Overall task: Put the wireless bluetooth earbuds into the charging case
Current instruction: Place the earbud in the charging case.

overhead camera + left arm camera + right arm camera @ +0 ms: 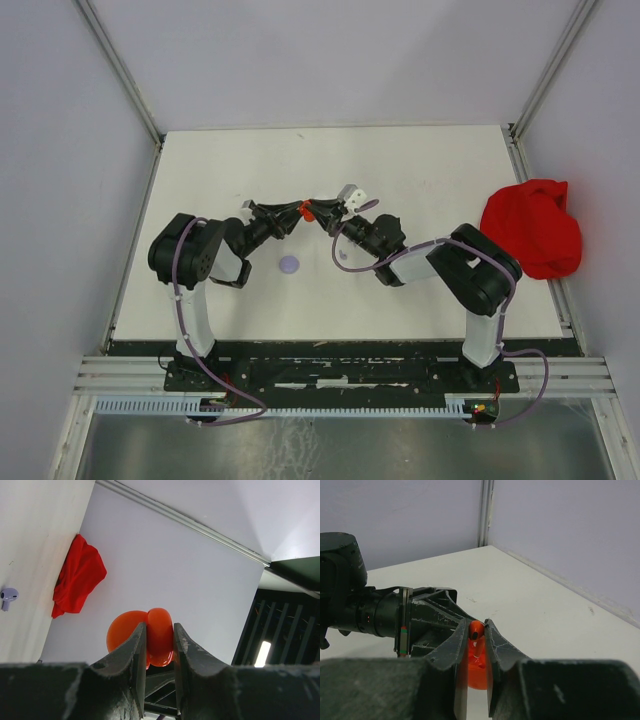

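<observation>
Your left gripper (pixel 159 626) clamps the red charging case (pixel 161 642); right gripper (pixel 476 623) pinches a red earbud (pixel 476 629), mostly hidden.

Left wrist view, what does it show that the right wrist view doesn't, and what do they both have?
Only the left wrist view shows the red cloth and a purple earbud lying on the table. Only the right wrist view shows the red earbud pinched in the right jaws, with the left arm facing it. Both show the red charging case, held in the left jaws.
</observation>
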